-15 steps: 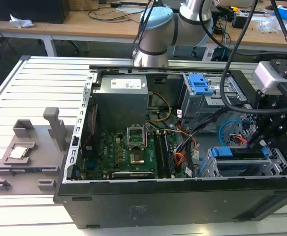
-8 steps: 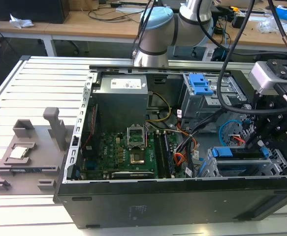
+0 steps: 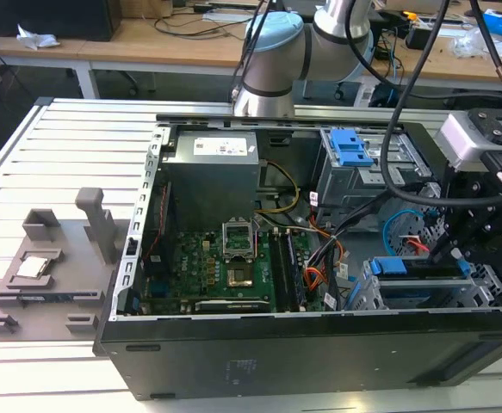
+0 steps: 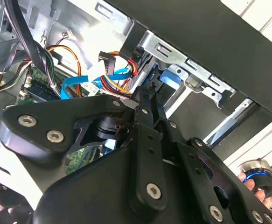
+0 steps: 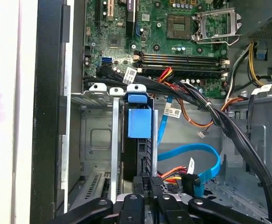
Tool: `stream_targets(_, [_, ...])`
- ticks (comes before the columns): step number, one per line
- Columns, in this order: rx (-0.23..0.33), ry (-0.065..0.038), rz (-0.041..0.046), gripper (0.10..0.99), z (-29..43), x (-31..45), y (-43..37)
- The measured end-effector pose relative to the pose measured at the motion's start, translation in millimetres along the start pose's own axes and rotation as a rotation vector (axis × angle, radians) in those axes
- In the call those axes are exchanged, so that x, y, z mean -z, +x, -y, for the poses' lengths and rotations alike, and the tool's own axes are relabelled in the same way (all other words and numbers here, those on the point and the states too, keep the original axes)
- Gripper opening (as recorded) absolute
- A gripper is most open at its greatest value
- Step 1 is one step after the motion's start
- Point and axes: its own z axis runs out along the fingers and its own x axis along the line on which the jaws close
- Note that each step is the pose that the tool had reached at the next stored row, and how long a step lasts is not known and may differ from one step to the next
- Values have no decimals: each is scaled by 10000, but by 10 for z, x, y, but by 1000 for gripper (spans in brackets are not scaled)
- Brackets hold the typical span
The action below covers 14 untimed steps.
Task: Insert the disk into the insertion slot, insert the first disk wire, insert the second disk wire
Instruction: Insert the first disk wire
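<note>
Open computer case [image 3: 259, 344] lies on its side on the slatted table [image 3: 27, 155], and I am reaching down into its drive corner at the exterior view's right. My gripper [image 4: 149, 91] has its two fingers [image 4: 142, 116] drawn close together, almost touching, and I see nothing clamped between them. The tips sit right at the rear edge of the disk [image 5: 139, 122], though I cannot tell whether they actually touch it. The disk is already seated in the insertion slot [image 5: 114, 140], its bright blue caddy standing between the silver rails. In the exterior view the same blue frame [image 3: 390, 266] shows inside the perforated silver cage [image 3: 423, 301], near the case's front corner. A blue flat data cable [image 5: 191, 151] loops just beside my gripper [image 5: 146, 181], with a bundle of red and orange wires [image 5: 173, 171] next to it. I cannot tell whether either one is plugged into the disk. The motherboard [image 3: 225, 275] lies well apart, toward the exterior view's left
</note>
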Motion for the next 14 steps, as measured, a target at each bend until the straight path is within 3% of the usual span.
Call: stream_targets(14, [1,1,10,173,4,-41,33])
